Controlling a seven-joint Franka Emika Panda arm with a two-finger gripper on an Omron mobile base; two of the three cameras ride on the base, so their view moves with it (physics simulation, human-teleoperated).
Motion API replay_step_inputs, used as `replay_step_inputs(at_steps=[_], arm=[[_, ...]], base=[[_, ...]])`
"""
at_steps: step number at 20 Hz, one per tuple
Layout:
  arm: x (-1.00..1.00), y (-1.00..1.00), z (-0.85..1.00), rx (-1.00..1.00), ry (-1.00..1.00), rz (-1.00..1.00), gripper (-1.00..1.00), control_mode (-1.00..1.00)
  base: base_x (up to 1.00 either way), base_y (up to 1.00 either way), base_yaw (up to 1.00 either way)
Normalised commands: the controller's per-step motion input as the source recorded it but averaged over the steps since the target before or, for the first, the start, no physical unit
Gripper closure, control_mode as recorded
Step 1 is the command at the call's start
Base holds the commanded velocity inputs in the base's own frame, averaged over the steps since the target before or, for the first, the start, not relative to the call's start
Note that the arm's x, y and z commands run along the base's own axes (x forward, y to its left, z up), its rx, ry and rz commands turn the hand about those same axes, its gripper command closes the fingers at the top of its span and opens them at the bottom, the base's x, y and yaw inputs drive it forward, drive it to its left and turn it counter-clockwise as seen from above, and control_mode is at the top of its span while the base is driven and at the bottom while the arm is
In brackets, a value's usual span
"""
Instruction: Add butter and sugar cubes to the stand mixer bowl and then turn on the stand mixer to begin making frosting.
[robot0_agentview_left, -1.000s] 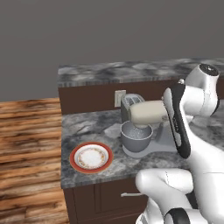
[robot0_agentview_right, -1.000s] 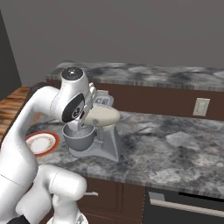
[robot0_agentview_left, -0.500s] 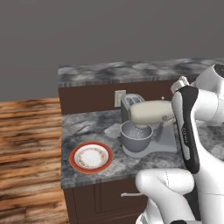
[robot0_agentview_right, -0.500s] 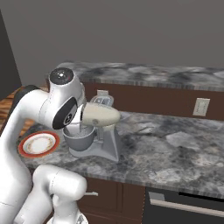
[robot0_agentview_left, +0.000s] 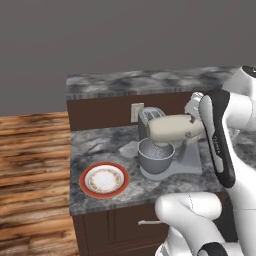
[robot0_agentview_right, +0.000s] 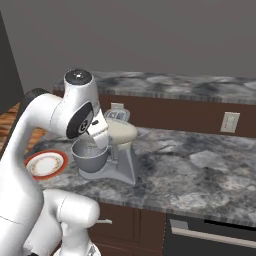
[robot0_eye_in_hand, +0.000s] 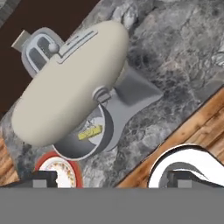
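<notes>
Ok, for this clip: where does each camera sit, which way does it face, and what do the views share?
Left base view: behind the arm's left, facing forward and down at the stand mixer; arm at right.
Right base view: behind its right, same counter; arm at left.
Hand view: above, looking down on the mixer head, butter in the stand mixer bowl; open fingers at bottom.
All three share mixer and red-rimmed plate.

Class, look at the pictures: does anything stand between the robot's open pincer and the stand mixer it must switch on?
Nothing visible does. In the hand view the open pincer looks straight at the stand mixer, whose cream head hangs over the stand mixer bowl. The butter already lies in the bowl.
</notes>
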Motion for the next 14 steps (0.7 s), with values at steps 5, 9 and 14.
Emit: replay_step_inputs(at_steps=[5, 9, 14], arm=[[0.00, 0.29, -0.01, -0.56, 0.00, 0.30, -1.00, -1.00], [0.09, 0.08, -0.16, -0.52, 0.01, 0.31, -1.00, -1.00], [0.35, -0.10, -0.30, -0.34, 0.15, 0.36, -1.00, -1.00]], base=[[0.00, 0.00, 0.00], [0.00, 0.00, 0.00], [0.00, 0.00, 0.00]])
